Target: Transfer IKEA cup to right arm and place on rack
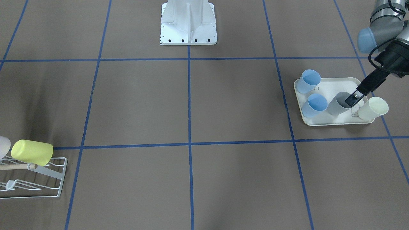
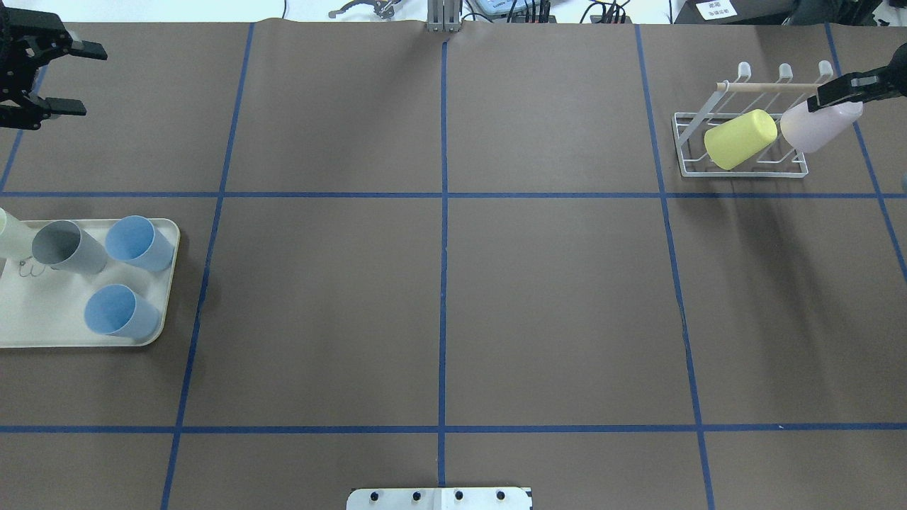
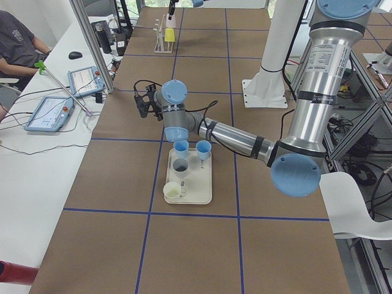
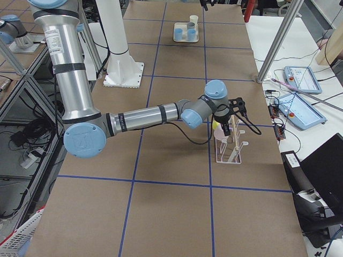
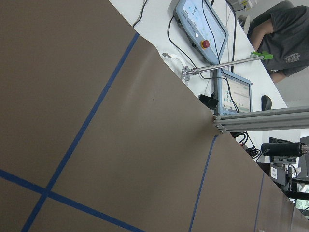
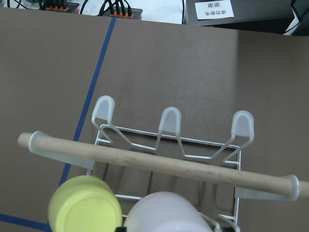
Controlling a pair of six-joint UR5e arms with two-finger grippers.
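Your stock: left arm (image 3: pixel 239 136), right arm (image 4: pixel 140 115): silver tubes, pale-blue joint caps, black cables; left claw (image 2: pixel 94 80) black; white base plate (image 1: pixel 188 32), dark screws.

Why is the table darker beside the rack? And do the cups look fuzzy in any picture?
Overhead view: the dark patch is a soft shadow that the rack and its cups throw onto the brown table. Right wrist view: the yellow cup and pale pink cup are very close and look slightly soft, while the wooden rod is sharp.

Rack (image 2: pixel 744 174) far right on worktop (image 2: pixel 453 297), left cup (image 2: pixel 740 139) beside right cup (image 2: pixel 818 127) on it; tray (image 2: pixel 49 319) at left edge holds four cups (image 2: pixel 138 242).
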